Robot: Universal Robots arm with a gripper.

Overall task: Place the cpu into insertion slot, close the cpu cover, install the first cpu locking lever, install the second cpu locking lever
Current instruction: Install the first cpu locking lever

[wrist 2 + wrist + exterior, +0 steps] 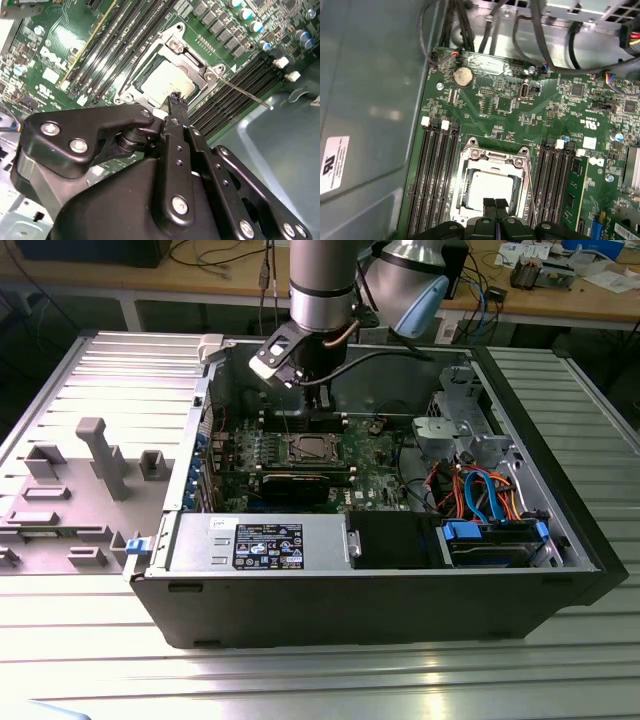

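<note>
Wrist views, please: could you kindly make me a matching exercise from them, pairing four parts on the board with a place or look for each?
Things:
1 cpu
2 cover
3 lever
4 coin cell

Descriptions:
A thin rod slanting out over the black memory slots
B round and silver, near an edge of the board
C pale square seen through a window
D metal frame lying flat around the cpu

Pairs: 1-C; 2-D; 3-A; 4-B
</note>
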